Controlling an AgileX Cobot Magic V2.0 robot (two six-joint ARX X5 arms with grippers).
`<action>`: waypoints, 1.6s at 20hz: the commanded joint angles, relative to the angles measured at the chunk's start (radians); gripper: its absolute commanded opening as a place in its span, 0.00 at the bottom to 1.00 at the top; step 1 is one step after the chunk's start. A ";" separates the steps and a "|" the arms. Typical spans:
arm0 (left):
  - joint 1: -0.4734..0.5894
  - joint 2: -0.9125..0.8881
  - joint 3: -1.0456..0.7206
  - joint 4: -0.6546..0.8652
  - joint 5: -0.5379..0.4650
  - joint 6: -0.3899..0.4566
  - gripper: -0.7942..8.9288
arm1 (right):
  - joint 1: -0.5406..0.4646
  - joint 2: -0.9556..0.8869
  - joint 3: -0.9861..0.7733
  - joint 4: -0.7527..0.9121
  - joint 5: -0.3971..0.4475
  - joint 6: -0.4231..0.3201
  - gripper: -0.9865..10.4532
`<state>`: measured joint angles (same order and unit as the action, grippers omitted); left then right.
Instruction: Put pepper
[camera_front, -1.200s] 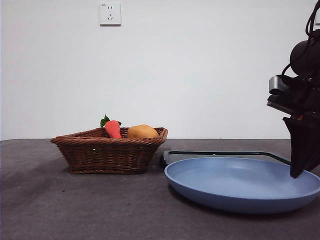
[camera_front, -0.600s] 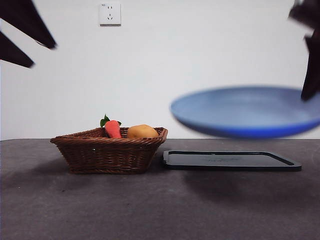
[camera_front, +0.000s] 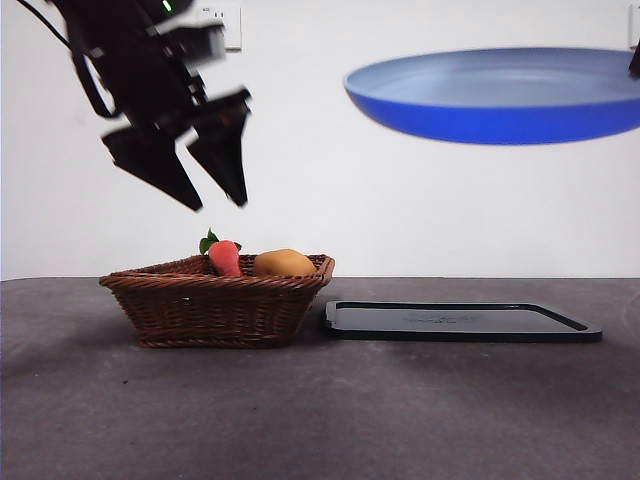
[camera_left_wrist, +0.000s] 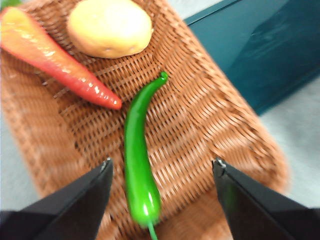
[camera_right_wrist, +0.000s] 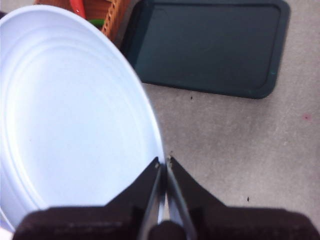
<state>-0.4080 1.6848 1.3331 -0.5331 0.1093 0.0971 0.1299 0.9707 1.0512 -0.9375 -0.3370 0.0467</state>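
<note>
The glossy green pepper (camera_left_wrist: 138, 155) lies on the floor of the brown wicker basket (camera_left_wrist: 215, 120), beside a red-orange carrot-like piece (camera_left_wrist: 55, 60) and a rounded yellow fruit (camera_left_wrist: 110, 27). My left gripper (camera_left_wrist: 162, 167) is open above the basket, its jaws either side of the pepper. In the front view the left gripper (camera_front: 212, 205) hangs over the basket (camera_front: 217, 305); the pepper is hidden there. My right gripper (camera_right_wrist: 163, 161) is shut on the rim of the blue plate (camera_right_wrist: 65, 115) and holds it high in the air (camera_front: 500, 95).
A dark flat tray (camera_front: 460, 320) lies on the grey table to the right of the basket, below the raised plate; it also shows in the right wrist view (camera_right_wrist: 210, 45). A wall socket (camera_front: 230, 25) is on the white wall.
The right gripper has lifted the blue plate from the table to high up, uncovering the dark tray. The left gripper has come in from the upper left to above the basket.
</note>
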 joint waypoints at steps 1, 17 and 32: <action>-0.007 0.094 0.051 -0.002 -0.025 0.038 0.44 | 0.001 -0.015 0.024 0.010 -0.002 0.029 0.09; -0.011 0.317 0.063 0.069 -0.069 0.071 0.33 | 0.001 -0.041 0.024 0.002 -0.001 0.038 0.09; -0.022 0.079 0.063 0.028 -0.061 0.033 0.21 | 0.001 0.025 0.024 0.001 0.002 0.035 0.09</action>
<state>-0.4206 1.7451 1.3766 -0.5068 0.0433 0.1429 0.1299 0.9924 1.0519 -0.9489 -0.3317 0.0715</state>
